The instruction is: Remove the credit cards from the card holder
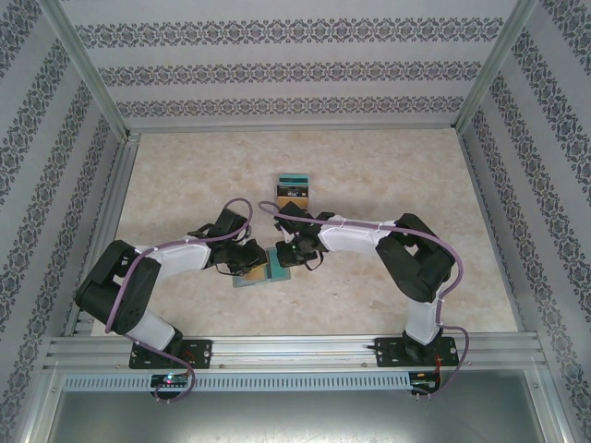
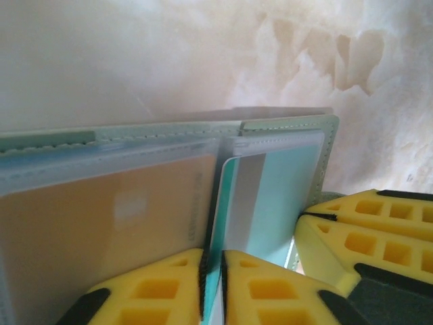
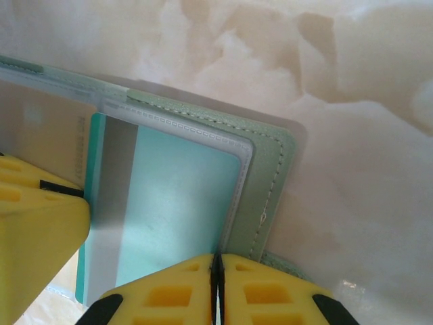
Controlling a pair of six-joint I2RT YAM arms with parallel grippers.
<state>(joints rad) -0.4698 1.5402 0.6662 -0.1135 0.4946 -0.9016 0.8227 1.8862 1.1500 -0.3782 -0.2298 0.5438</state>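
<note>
a pale marbled table (image 1: 185, 175) is enclosed by patterned wall panels. toward six o'clock of its middle, the card holder (image 3: 270, 169) is laid open and flat. the left gripper (image 2: 212, 264) is clenched on the edge of the teal card (image 2: 270, 196), which appears partly drawn from its clear pocket toward the fold. the right gripper (image 3: 216, 264) is clamped on the holder's outer edge, at three o'clock in the top view, so the holder is judged to be pinned. the orange card (image 2: 101, 223) is lodged fully in the nine o'clock pocket. at twelve o'clock from the holder a small stand (image 1: 294, 189) is set, with what appear to be cards in it. the task is judged to be under way: one card is gripped for extraction, and at least one is left.
</note>
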